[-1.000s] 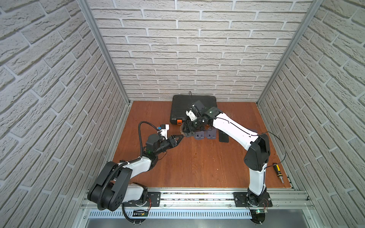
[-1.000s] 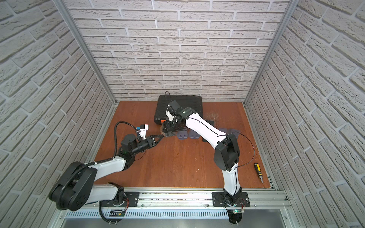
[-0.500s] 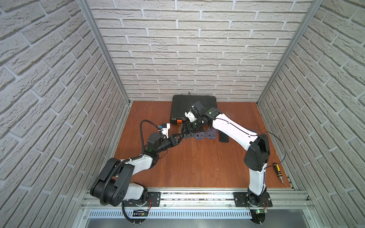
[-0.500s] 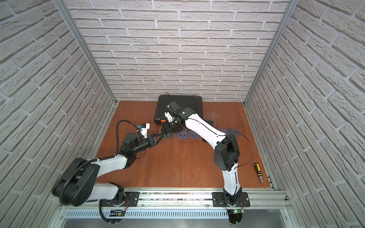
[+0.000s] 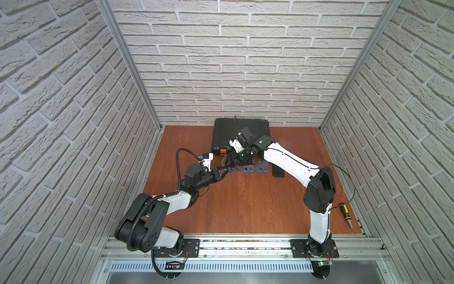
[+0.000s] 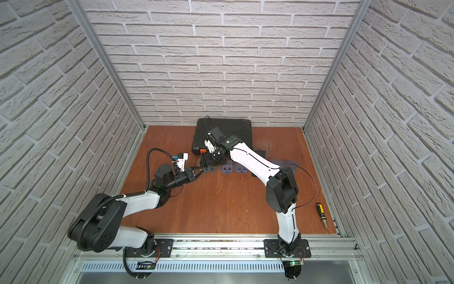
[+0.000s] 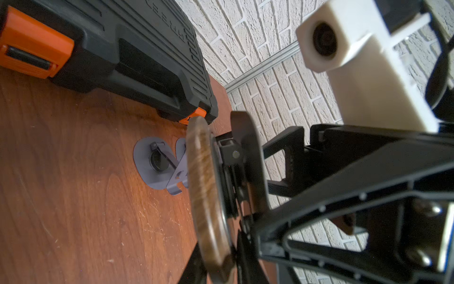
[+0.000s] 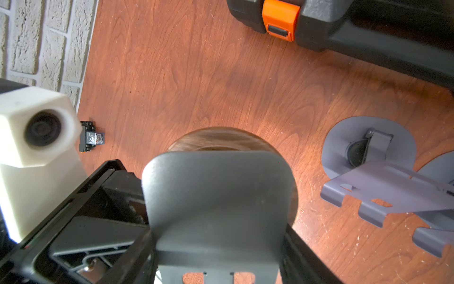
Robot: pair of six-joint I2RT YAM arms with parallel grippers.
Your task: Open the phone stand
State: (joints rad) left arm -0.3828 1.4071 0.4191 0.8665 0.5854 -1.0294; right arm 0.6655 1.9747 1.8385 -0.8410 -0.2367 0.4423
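1. We find the stand [image 7: 204, 196] lifted off the tabletop [image 5: 245, 209], just below the middle of both top views and below the black case [image 5: 242, 134].
2. The right tool [image 5: 233, 162] is clamped on the stand's dark plate [image 8: 216, 196], by its side edges.
3. The left tool [image 5: 228, 170] has its fingers on either side of the rim of the wooden base [image 8: 221, 137]. They are narrow, but we cannot tell whether they pinch it.
4. In the left wrist view, plate and base lie almost parallel with a slim gap at the hinge, so we judge the opening barely begun. What is left is to hold the base, swing the plate away and set the stand down.
5. The tabletop is reddish-brown wood, lightly scratched. Two grey stands [image 5: 248, 169] sit opened to the right of ours, with a phone [image 5: 278, 171] beyond them and a screwdriver [image 5: 347, 215] at the lower right edge.
6. White brick walls [image 5: 245, 61] close three sides, and a metal rail [image 5: 245, 243] runs along the bottom.
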